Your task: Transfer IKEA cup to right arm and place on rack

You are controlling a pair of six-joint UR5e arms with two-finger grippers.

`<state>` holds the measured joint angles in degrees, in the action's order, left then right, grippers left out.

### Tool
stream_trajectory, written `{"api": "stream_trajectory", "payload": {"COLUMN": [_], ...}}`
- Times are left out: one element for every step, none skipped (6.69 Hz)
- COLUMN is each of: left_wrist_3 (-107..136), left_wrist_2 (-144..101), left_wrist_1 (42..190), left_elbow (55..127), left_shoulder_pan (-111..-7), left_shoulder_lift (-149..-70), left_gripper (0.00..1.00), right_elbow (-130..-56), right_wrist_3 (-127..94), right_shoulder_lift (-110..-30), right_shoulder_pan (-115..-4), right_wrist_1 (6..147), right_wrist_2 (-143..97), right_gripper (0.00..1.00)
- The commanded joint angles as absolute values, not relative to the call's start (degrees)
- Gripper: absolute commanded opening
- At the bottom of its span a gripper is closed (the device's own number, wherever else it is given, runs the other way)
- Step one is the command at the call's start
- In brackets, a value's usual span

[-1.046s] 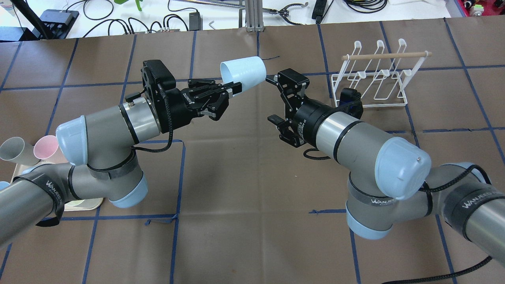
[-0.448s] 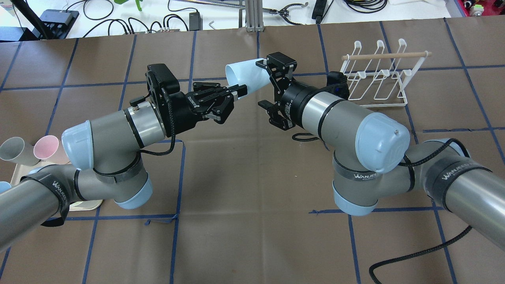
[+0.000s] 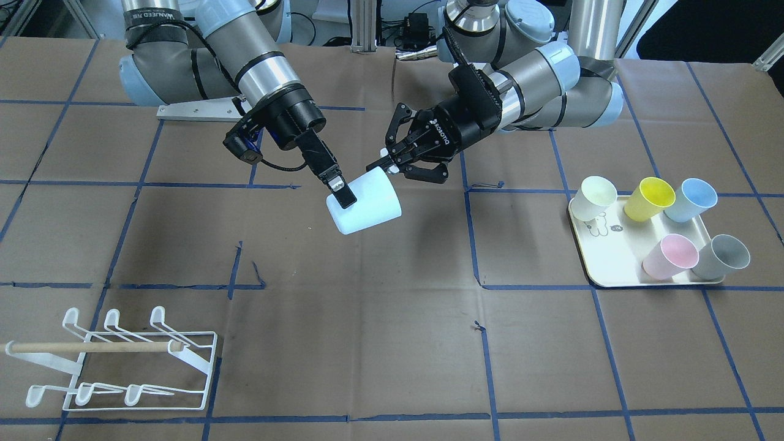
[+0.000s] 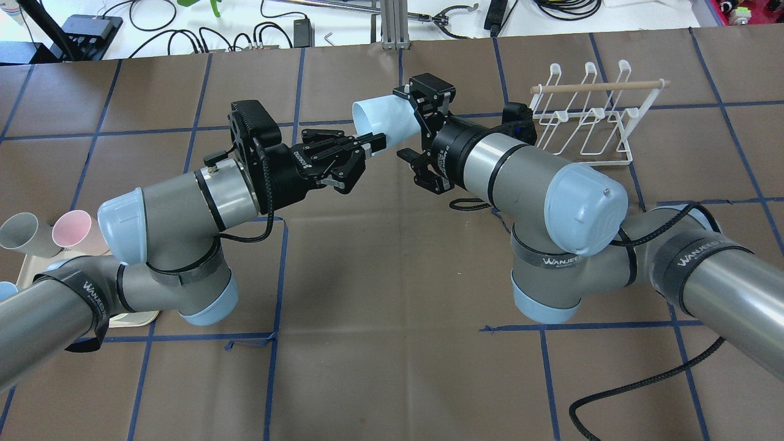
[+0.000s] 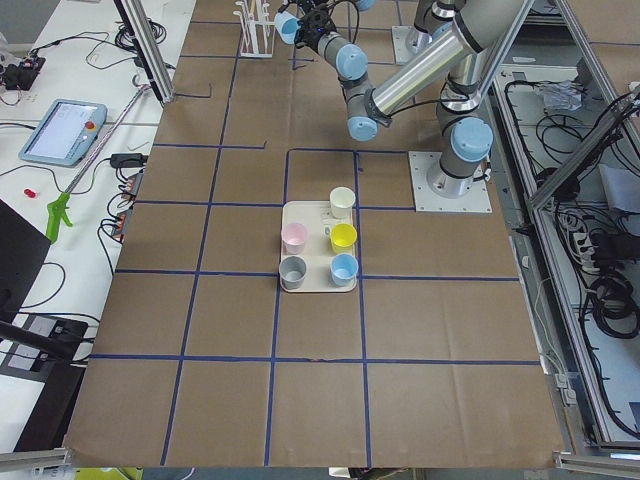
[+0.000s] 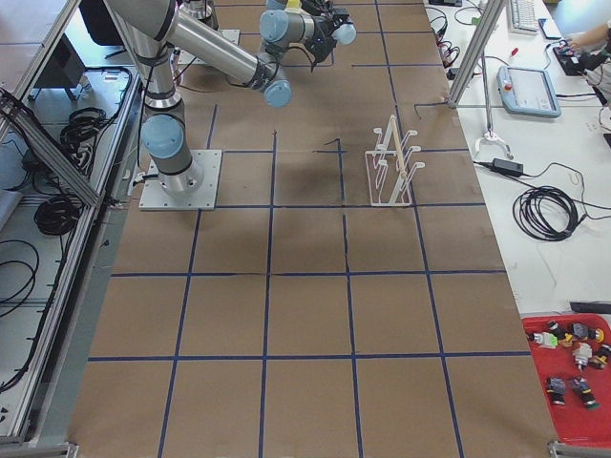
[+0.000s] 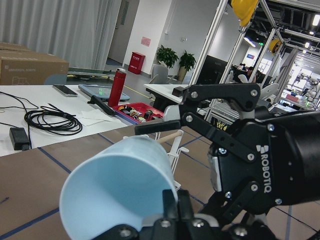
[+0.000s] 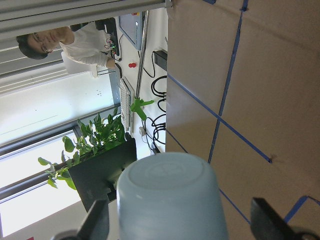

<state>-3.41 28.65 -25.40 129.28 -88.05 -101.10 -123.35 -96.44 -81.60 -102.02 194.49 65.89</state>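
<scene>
as you read across the overhead view from the left, 2 spare cups, a grey cup (image 4: 21,234) and a pink cup (image 4: 72,229), sit on the cream tray (image 4: 131,317) at the edge, partly behind the left arm (image 4: 177,202). that arm reaches toward the middle of the brown table (image 4: 392,275). the left gripper (image 4: 375,142) is clenched on the rim of the ikea cup (image 4: 383,118), with 1 finger inside the mouth and 1 outside the wall. the pale blue cup lies on its side in the air above the table, mouth toward the left arm and base toward the right one. next, the right gripper (image 4: 407,125) straddles the cup's base end with its fingers spread. your right wrist view shows a gap between 1 finger and the cup wall, so that gripper is not clamped on it. the right arm (image 4: 551,196) bends back to the view's right edge. the white wire rack (image 4: 582,122) stands on the table just beyond that wrist, its wooden dowel (image 4: 597,87) lying across the top.
</scene>
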Motion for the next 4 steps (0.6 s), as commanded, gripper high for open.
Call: {"api": "stream_trajectory", "payload": {"left_wrist_3": [-3.4,-3.3,-3.3,-3.3], "left_wrist_2": [28.7,28.7,28.7,28.7], "left_wrist_1": [-25.4,-25.4,-25.4,-25.4], "left_elbow": [129.3,129.3,129.3,129.3], "left_shoulder_pan": [-88.2,-88.2,-88.2,-88.2], "left_shoulder_lift": [-101.1,-101.1,-101.1,-101.1], "left_gripper": [0.04,0.04,0.04,0.04], "right_elbow": [-122.3,-122.4,-122.6,-122.6], "right_wrist_3": [-96.2,-96.0,-96.0,-95.9], "right_shoulder_lift": [-81.6,-81.5,-80.7,-80.6], "right_shoulder_pan": [-102.3,-102.4,-102.5,-102.5], "right_wrist_1": [193.7,193.4,193.4,193.4], "right_wrist_2": [65.9,65.9,65.9,65.9], "right_gripper": [1.0,0.99,0.99,0.99]}}
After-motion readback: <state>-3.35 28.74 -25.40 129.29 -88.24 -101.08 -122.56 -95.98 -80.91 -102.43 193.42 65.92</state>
